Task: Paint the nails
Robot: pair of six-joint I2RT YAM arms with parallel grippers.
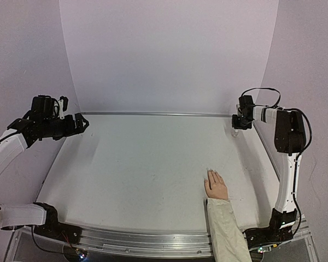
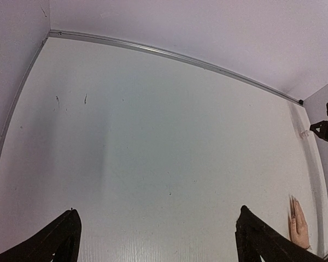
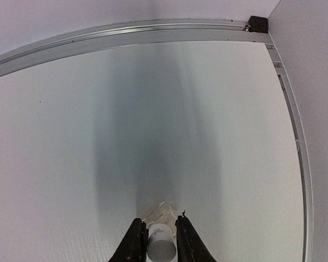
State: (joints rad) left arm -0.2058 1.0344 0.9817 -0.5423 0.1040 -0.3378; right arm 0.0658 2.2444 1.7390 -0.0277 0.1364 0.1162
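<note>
right gripper: nearest its wrist camera; the two black fingers are clenched on the white cap of a small clear bottle, one finger against each side of the cap.
small clear bottle: body points away from the wrist camera, towards the far edge of the worktop; whether it touches the surface cannot be told.
right gripper, place: at the far right corner of the worktop, close to the right edge, seen from above.
left gripper: released, with the fingers standing wide apart and nothing between them; it is raised over the far left corner of the worktop.
hand: pale, flesh-coloured, lying flat and palm down on the worktop near the near edge, right of centre, with the fingers together and pointing to the far edge.
nails: at the fingertips of that hand, too small to tell from the skin; well apart from both grippers.
cream sleeve: runs from the wrist back across the near edge of the worktop.
metal rail: follows the far edge of the worktop and ends at a black corner piece in the far right corner.
worktop: white and matt, with a few small dark specks towards the left side in the left wrist view.
</note>
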